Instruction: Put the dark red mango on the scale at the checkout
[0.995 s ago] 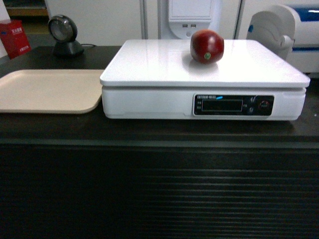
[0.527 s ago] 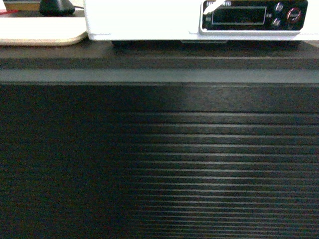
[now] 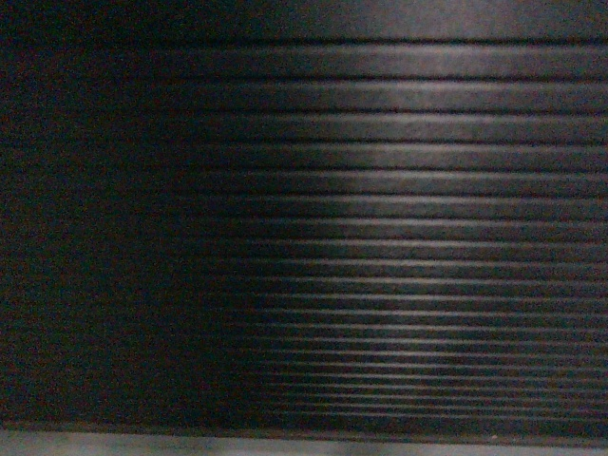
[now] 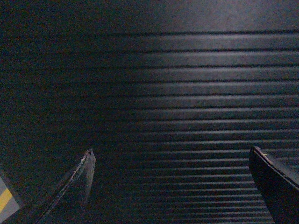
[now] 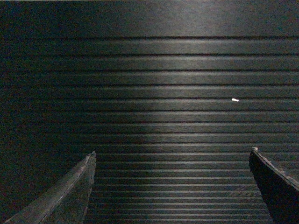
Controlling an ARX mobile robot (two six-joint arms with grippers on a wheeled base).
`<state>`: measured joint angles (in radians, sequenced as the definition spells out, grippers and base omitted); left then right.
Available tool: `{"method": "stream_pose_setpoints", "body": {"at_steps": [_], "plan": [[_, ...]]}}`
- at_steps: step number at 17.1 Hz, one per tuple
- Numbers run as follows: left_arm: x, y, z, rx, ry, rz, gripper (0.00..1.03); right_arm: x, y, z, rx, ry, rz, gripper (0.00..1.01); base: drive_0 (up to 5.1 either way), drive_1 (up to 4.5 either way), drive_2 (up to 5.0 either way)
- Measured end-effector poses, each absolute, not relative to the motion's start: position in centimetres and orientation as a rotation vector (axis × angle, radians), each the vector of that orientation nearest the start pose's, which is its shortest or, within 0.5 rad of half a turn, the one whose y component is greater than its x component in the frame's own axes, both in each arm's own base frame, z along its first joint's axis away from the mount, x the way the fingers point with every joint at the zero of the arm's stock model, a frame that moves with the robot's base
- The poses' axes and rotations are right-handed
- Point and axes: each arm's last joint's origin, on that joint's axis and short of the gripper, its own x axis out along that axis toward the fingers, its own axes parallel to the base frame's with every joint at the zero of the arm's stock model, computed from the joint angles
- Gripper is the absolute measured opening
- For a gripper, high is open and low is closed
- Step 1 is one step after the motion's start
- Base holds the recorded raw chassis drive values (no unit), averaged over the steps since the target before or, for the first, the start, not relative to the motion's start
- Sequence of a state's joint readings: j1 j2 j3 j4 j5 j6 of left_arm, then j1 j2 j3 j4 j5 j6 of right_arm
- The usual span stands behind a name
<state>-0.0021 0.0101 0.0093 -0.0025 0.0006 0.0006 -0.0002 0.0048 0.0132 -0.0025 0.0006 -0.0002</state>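
Three views all showed the same thing: the ribbed front panel of the checkout desk, dark and near-black, horizontal ribs running edge to edge. Head view was filled by it, brighter patch toward the right, darker on the left. Grey plinth strip ran along the bottom edge of the head view.

Dark red mango was not visible in any view. Scale was not visible either. Desk top out of frame, so where the mango sat could not be told.

Left tool faced the ribbed panel, jaws spread wide, nothing between them. Left finger looked thin and translucent with a scuffed edge; right finger dark and solid at the frame's right side. Small grey patch with a yellow stripe sat in the bottom left corner of that view, unclear what it was.

Right tool also faced the panel, jaws spread wide and empty. Both fingers dark, entering from the bottom corners. Tiny white speck sat on one rib of the panel, upper right of the right wrist view. Neither tool touched the panel as far as could be told.
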Motion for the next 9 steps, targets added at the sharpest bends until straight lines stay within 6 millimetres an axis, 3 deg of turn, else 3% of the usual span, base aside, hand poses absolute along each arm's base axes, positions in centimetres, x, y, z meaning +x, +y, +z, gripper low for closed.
{"method": "stream_pose_setpoints", "body": {"at_steps": [9], "plan": [[9.77, -0.02, 16.54, 0.001, 0.006, -0.002, 0.98, 9.72, 0.0, 16.71, -0.001, -0.003, 0.0, 0.98, 0.0, 0.0, 0.0]]}}
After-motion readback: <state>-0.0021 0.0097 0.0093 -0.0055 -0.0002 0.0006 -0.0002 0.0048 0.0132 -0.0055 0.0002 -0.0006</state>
